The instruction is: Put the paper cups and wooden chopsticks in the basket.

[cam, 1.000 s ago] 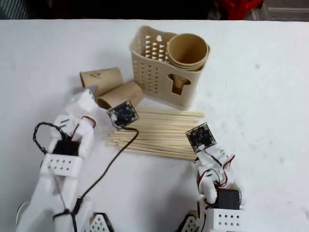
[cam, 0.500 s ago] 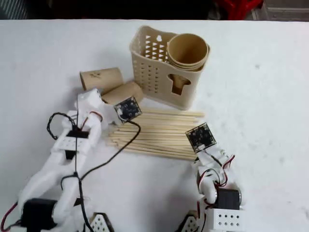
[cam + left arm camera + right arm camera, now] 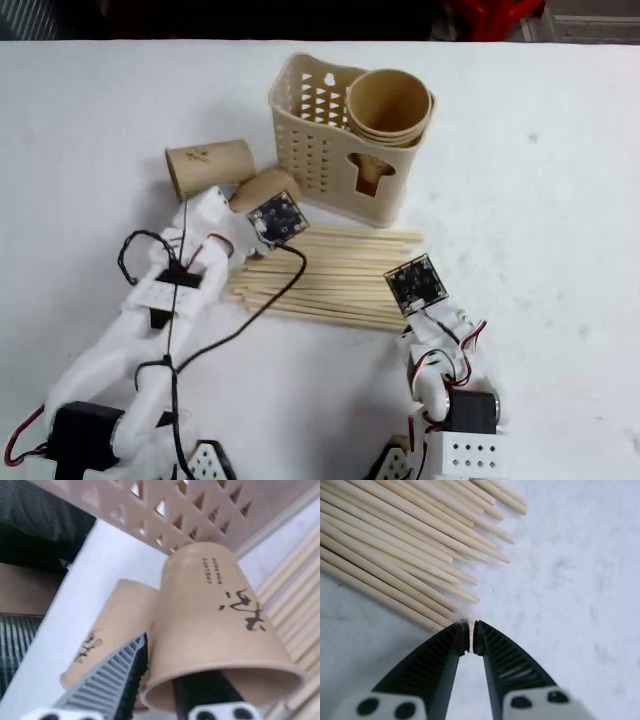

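Observation:
Two brown paper cups lie on their sides left of the basket [image 3: 330, 160]: the far cup [image 3: 208, 165] and the near cup [image 3: 268, 186] against the basket's wall. My left gripper [image 3: 232, 204] is at the near cup [image 3: 220, 615]. It is open, with one finger [image 3: 200, 692] inside the cup's mouth and the other finger [image 3: 112, 677] outside, between the two cups. Several more cups [image 3: 388, 105] stand stacked in the basket. The wooden chopsticks [image 3: 330, 275] lie in a loose bundle in front of it. My right gripper [image 3: 470, 626] is shut, its tips at the chopsticks' [image 3: 405, 555] near ends.
The left arm's black cable [image 3: 240, 320] trails over the table beside the chopsticks. The right arm [image 3: 440, 350] sits low at the front. White table [image 3: 540, 220] stretches right of the basket.
My left arm has moved forward and right, up to the near cup's mouth, and its wrist now covers part of that cup. The right arm has stayed still.

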You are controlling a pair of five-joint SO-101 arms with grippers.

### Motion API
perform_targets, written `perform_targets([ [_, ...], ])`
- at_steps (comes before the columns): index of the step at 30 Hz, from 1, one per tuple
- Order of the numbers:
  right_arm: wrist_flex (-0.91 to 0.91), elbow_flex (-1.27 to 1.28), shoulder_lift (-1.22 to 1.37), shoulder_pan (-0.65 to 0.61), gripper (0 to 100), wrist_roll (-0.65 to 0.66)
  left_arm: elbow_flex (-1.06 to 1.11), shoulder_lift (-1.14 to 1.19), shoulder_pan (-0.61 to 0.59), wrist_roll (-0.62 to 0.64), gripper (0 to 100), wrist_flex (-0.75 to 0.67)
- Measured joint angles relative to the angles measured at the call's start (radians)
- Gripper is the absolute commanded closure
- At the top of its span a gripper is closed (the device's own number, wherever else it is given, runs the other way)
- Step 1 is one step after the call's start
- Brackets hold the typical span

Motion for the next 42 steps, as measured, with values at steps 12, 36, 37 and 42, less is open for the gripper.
perform_targets([
  [12,0.0,0.0,0.0,0.002,96.4,0.0,-0.282,-0.319,0.0,0.133,98,0.753],
  [36,0.0,0.0,0.0,0.0,96.4,0.0,-1.478,0.031,0.301,0.845,98,1.27],
  [37,0.0,0.0,0.0,0.0,96.4,0.0,-1.539,0.086,0.307,0.862,98,1.261],
  [42,0.0,0.0,0.0,0.002,96.4,0.0,-1.84,0.344,0.318,0.934,98,1.252],
])
